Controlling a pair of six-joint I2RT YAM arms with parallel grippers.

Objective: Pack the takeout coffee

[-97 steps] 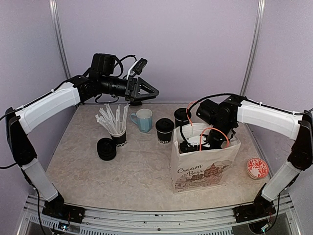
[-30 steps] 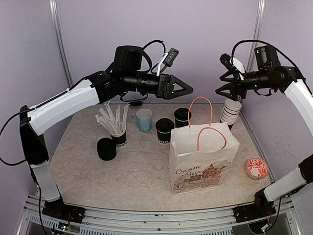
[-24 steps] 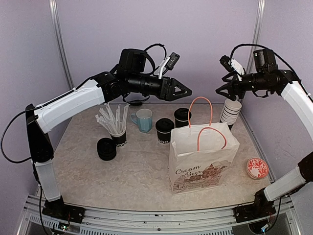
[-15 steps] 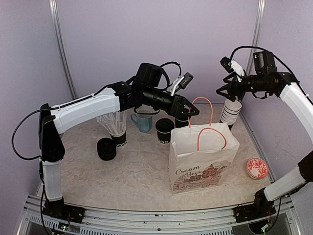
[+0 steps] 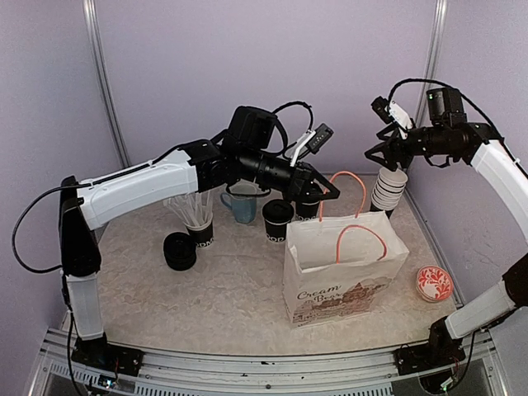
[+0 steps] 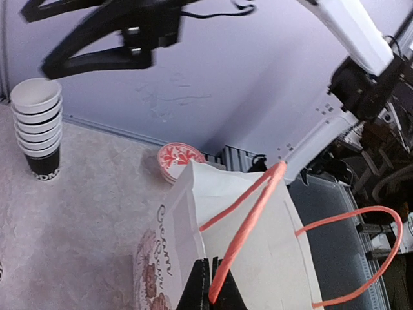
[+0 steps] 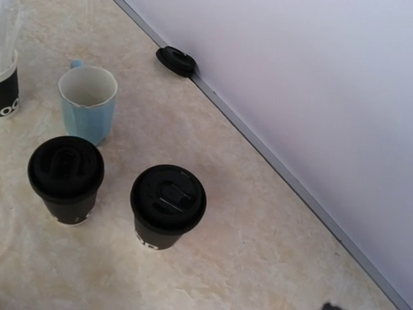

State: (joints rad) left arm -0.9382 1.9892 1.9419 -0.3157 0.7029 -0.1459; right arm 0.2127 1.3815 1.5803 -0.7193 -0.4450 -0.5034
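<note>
Top external view first: the biggest thing on the table [image 5: 165, 280] is the white paper bag [image 5: 342, 268], standing upright with its mouth open, so I'll place everything off that. The left arm reaches in from the bag's left. The left gripper [image 5: 324, 191] is clamped tight on the bag's rear orange handle [image 6: 247, 231], and the wrist cam shows the strap pinched right between the fingers. My guess is it's tugging that side forward, tipping the bag a little toward the front.

The right gripper [image 5: 370, 150] hangs above and behind the bag's right side, over a stack of empty cups [image 5: 388, 190], with its jaws spread wide and nothing in them. Looks parked, ready to go grab something.

The two takeout cups [image 7: 168, 203], lids on, sit side by side on the table just behind the bag's left side, not in it yet. A light blue mug [image 5: 242, 205] sits a bit further left of them. So nothing's packed so far, I reckon.
</note>
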